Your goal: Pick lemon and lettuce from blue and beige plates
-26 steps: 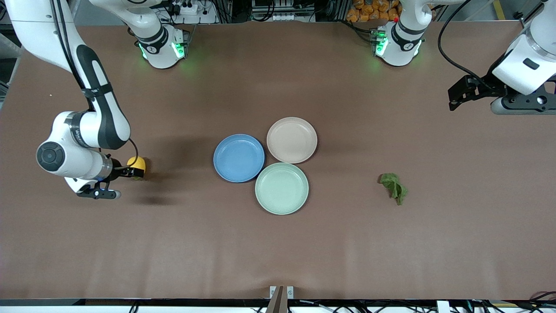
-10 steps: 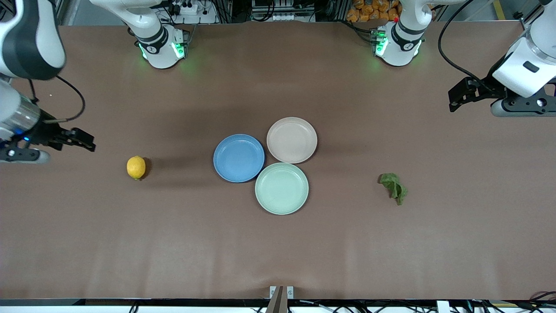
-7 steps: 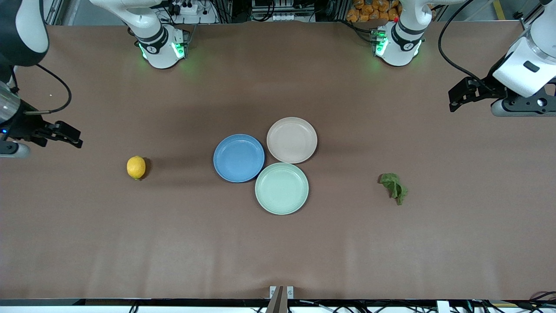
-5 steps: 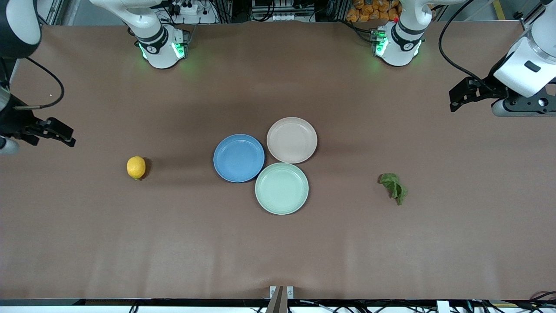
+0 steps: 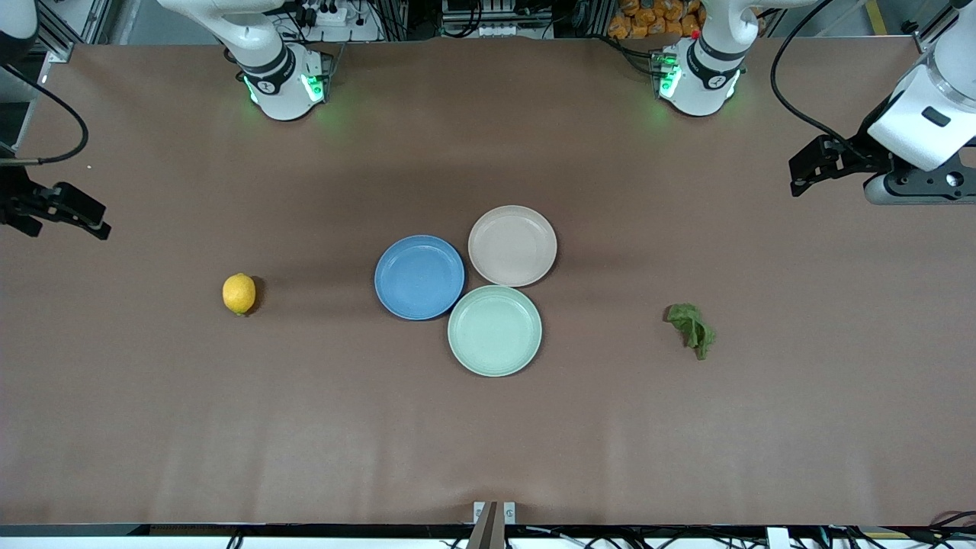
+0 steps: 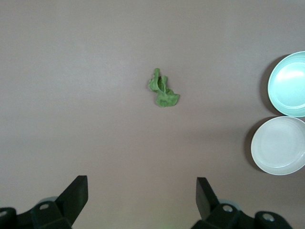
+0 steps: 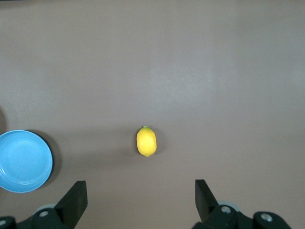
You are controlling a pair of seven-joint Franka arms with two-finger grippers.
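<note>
1. The lemon (image 5: 239,293) is lying on the bare brown table (image 5: 488,427), toward the right arm's end, well apart from the blue plate (image 5: 419,277).
2. The lettuce (image 5: 692,328) is sitting on the table toward the left arm's end, well apart from the three plates and a little nearer the front camera than the lemon.
3. The blue plate, the beige plate (image 5: 512,245) and a mint-green plate (image 5: 495,330) are huddling together mid-table, rims touching or just about, and all three are showing bare.
4. The right gripper (image 5: 80,217) is hanging in the air over the right arm's edge of the table, fingers (image 7: 71,202) spread wide with nothing between them; in its wrist view the lemon is lying down on the table, well clear of both fingertips.
5. The left gripper (image 5: 802,166) is hovering over the left arm's end of the table, fingers (image 6: 207,195) spread apart and gripping nothing; in its wrist view the lettuce is lying well away from both fingertips, untouched.
</note>
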